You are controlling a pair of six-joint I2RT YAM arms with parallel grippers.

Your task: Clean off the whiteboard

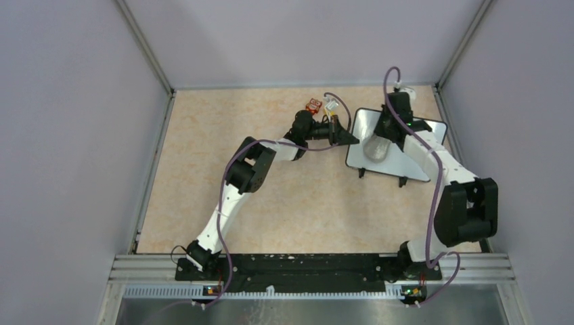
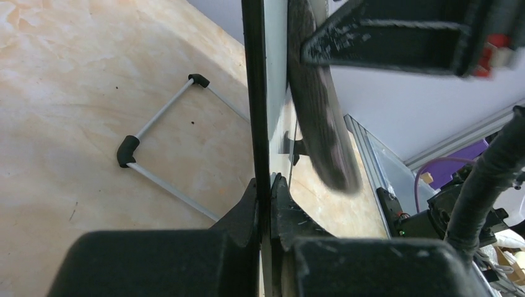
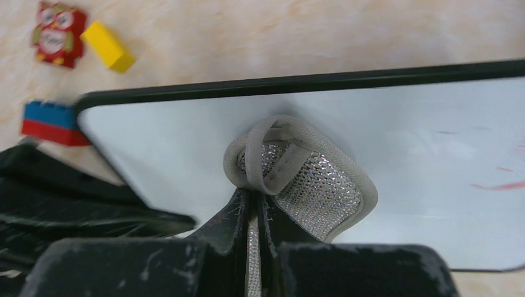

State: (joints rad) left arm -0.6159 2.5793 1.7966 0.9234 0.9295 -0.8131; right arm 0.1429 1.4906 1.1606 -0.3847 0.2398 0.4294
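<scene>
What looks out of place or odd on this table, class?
Three toy pieces lie loose beside the whiteboard corner: a red owl block, a yellow brick and a blue-and-red brick. They have no part in erasing. A faint red streak also shows on the board's face.

A red owl-printed block (image 3: 57, 34) and a yellow brick (image 3: 108, 46) are shown side by side on the beige marbled tabletop (image 3: 278, 31), a blue-and-red brick (image 3: 52, 122) nearby. A grey mesh cloth (image 3: 322, 192) is also seen.
</scene>
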